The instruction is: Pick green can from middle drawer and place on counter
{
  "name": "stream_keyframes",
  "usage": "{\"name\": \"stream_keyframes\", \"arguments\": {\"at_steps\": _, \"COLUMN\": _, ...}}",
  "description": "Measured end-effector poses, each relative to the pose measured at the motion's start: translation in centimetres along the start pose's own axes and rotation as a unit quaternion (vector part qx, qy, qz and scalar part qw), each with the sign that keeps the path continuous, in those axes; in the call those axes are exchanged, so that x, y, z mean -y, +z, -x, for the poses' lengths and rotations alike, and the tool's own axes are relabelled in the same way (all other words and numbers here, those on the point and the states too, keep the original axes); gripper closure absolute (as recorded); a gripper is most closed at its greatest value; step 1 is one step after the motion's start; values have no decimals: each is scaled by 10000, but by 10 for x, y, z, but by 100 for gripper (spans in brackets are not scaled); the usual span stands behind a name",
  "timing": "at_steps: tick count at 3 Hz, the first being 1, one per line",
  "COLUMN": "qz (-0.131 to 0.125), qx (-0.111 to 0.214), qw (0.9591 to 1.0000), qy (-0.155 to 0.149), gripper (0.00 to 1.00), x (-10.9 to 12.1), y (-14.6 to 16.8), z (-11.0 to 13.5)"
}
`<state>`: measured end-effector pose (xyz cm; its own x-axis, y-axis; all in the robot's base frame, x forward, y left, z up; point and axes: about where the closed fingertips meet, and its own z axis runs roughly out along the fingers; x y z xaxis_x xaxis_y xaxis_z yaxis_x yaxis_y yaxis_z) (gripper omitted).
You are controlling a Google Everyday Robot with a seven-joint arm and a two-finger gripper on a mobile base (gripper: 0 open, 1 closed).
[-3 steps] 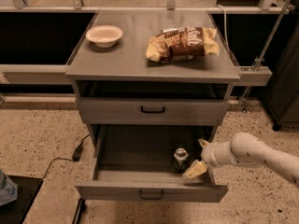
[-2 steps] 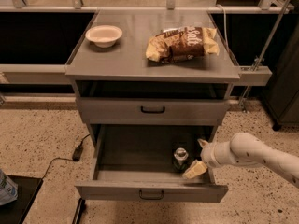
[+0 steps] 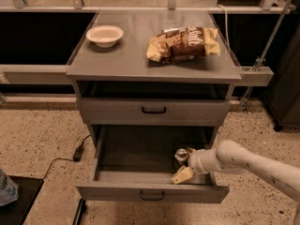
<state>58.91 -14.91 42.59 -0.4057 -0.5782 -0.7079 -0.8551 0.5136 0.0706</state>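
Observation:
The green can (image 3: 181, 154), small with a shiny silver top, stands upright at the right side of the open drawer (image 3: 152, 191), the cabinet's lowest. My gripper (image 3: 183, 165) reaches into the drawer from the right on a white arm. It is open, with one cream finger (image 3: 183, 175) in front of the can and the other just behind it, so the can stands about between them. The counter (image 3: 136, 55) is the grey cabinet top above.
A white bowl (image 3: 105, 34) sits at the counter's left and a yellow-brown chip bag (image 3: 183, 43) at its right. A shut drawer front with a black handle (image 3: 153, 110) lies above the open drawer. A black cable (image 3: 70, 157) runs over the speckled floor at left.
My arm and gripper have moved a little to the left, closer around the can. The can, bowl and bag have not moved.

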Motion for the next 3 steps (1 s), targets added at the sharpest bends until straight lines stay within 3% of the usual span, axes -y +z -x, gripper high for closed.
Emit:
{"name": "stream_keyframes", "arguments": {"at_steps": 1, "qz": 112, "qx": 204, "qw": 9996, "qy": 128, "gripper": 0, "x": -12, "y": 23, "z": 10}}
{"name": "stream_keyframes", "arguments": {"at_steps": 2, "qz": 119, "qx": 221, "qw": 9996, "qy": 131, "gripper": 0, "x": -12, "y": 25, "z": 11}}
{"name": "stream_keyframes", "arguments": {"at_steps": 3, "qz": 119, "qx": 221, "qw": 9996, "qy": 131, "gripper": 18, "x": -12, "y": 25, "z": 11}}
